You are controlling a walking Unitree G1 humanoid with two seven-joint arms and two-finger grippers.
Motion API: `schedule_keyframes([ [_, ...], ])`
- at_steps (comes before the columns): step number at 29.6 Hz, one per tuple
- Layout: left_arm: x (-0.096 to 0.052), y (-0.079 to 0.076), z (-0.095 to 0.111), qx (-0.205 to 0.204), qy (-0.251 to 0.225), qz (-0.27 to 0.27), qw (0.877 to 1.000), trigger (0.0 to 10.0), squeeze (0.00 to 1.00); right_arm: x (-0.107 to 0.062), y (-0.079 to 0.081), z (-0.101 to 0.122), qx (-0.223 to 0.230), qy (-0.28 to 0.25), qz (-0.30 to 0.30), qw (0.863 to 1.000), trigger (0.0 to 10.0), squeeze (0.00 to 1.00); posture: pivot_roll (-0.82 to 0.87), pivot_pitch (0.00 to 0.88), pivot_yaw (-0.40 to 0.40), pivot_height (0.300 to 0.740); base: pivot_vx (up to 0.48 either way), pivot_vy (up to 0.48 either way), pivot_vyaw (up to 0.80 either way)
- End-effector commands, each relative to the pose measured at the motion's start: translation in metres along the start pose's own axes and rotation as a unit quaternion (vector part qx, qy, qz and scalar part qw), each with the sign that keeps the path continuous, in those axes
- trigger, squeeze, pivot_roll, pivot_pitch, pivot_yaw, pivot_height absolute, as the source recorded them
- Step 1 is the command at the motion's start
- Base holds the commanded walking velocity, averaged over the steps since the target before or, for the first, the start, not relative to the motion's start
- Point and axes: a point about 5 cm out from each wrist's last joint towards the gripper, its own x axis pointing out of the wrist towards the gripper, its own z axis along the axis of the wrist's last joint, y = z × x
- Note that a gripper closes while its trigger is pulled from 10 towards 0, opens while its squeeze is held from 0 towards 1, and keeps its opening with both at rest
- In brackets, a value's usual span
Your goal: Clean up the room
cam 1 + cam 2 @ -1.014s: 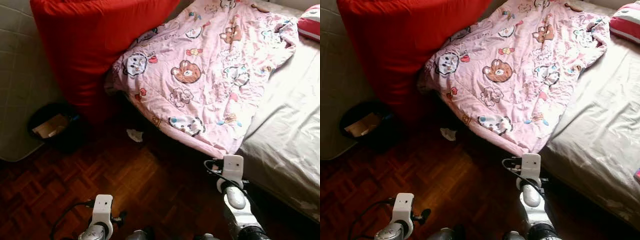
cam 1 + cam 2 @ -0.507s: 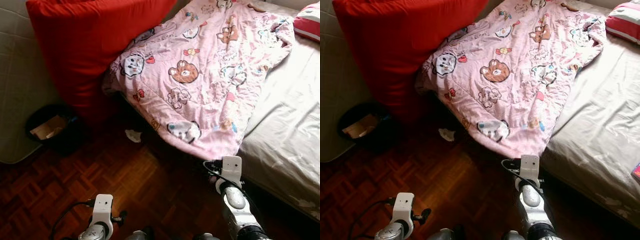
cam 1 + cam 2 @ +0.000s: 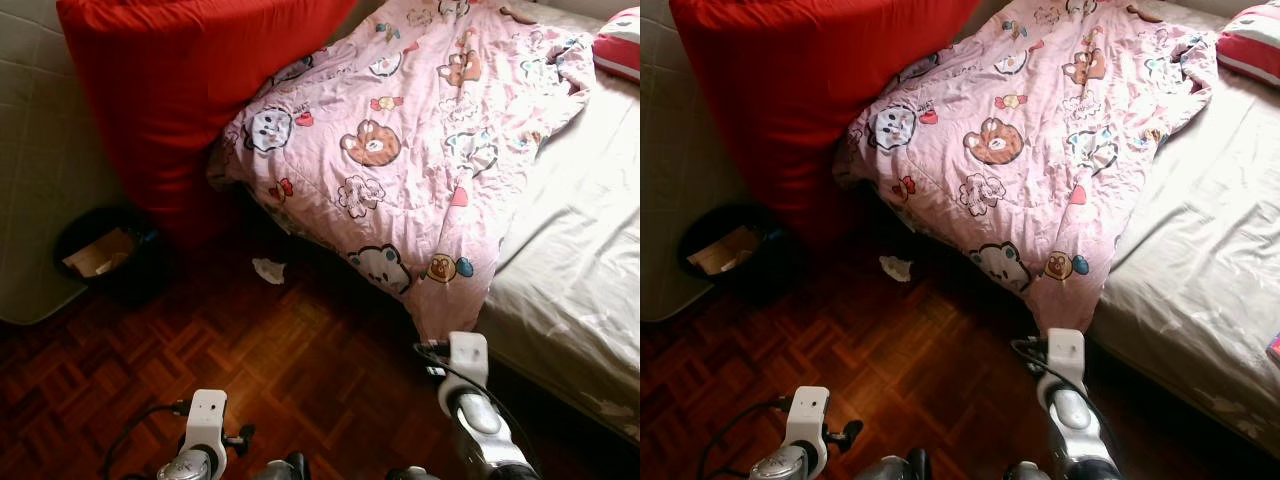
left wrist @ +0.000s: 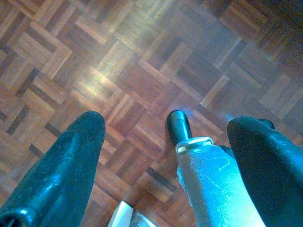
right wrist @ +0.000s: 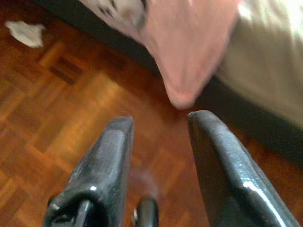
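Observation:
A pink quilt (image 3: 400, 150) printed with cartoon animals lies across the bed. Its near corner (image 5: 189, 71) hangs over the bed's edge toward the floor. My right gripper (image 5: 161, 120) is open just short of that corner, with nothing between its fingers; its wrist (image 3: 467, 355) is low beside the bed. A crumpled white paper (image 3: 268, 270) lies on the parquet floor near the bed. My left gripper (image 4: 168, 125) hangs open over the floor, holding nothing.
A big red cushion (image 3: 190, 90) leans at the left end of the bed. A black bin (image 3: 100, 252) with cardboard in it stands by the wall on the left. A beige sheet (image 3: 570, 260) covers the mattress, and a striped pillow (image 3: 620, 40) lies at the far right.
The quilt's near corner has come down over the bed's edge, showing more of its print. My right wrist has dropped lower and back toward me. The left arm has not moved.

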Motion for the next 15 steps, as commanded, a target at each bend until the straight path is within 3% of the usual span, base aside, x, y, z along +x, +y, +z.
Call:
schedule_keyframes([
  [1, -0.005, 0.006, -0.016, -0.016, 0.034, 0.009, 0.999, 10.0, 0.00, -0.007, -0.003, -0.024, 0.004, 0.051, 0.013, 0.999, 10.0, 0.00, -0.05, 0.208, 0.079, 0.740, 0.000, 0.000, 0.00],
  [5, -0.007, 0.011, -0.023, -0.036, 0.047, 0.022, 0.998, 10.0, 0.00, -0.017, -0.010, -0.050, -0.024, 0.100, 0.022, 0.994, 10.0, 0.00, -0.05, 0.198, 0.075, 0.740, 0.000, 0.000, 0.00],
  [8, -0.007, 0.011, -0.023, -0.036, 0.047, 0.022, 0.998, 10.0, 0.00, -0.017, -0.010, -0.050, -0.024, 0.100, 0.022, 0.994, 10.0, 0.00, -0.05, 0.198, 0.075, 0.740, 0.000, 0.000, 0.00],
  [15, -0.011, 0.016, -0.034, -0.034, 0.065, 0.038, 0.997, 10.0, 0.00, -0.032, -0.014, -0.080, -0.026, 0.144, 0.039, 0.989, 10.0, 0.00, -0.05, 0.183, 0.065, 0.740, 0.000, 0.000, 0.00],
])
